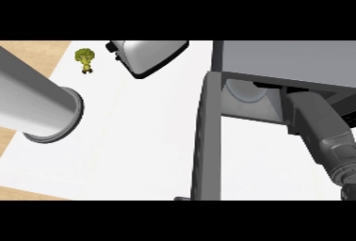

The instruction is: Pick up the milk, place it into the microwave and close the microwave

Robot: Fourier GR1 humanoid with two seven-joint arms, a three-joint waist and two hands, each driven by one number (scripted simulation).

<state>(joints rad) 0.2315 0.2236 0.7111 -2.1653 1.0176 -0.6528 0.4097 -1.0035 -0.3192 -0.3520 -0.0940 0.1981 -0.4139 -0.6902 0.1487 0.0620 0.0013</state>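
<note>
Half done at best: right forearm [316,127] reached into microwave [285,61] at worktop's [139,141] far right corner, hand and fingers hidden, grasp unreadable, milk unseen, presumably inside; door [207,141] open, closing left; left hand out of view.

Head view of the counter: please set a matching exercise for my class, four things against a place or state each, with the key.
Things:
1 broccoli
2 toaster
3 microwave door
4 right forearm

Places or states:
A reaches into the microwave
B stands open
C far left on the white counter
D between broccoli and microwave

Pairs: 1-C, 2-D, 3-B, 4-A.
</note>
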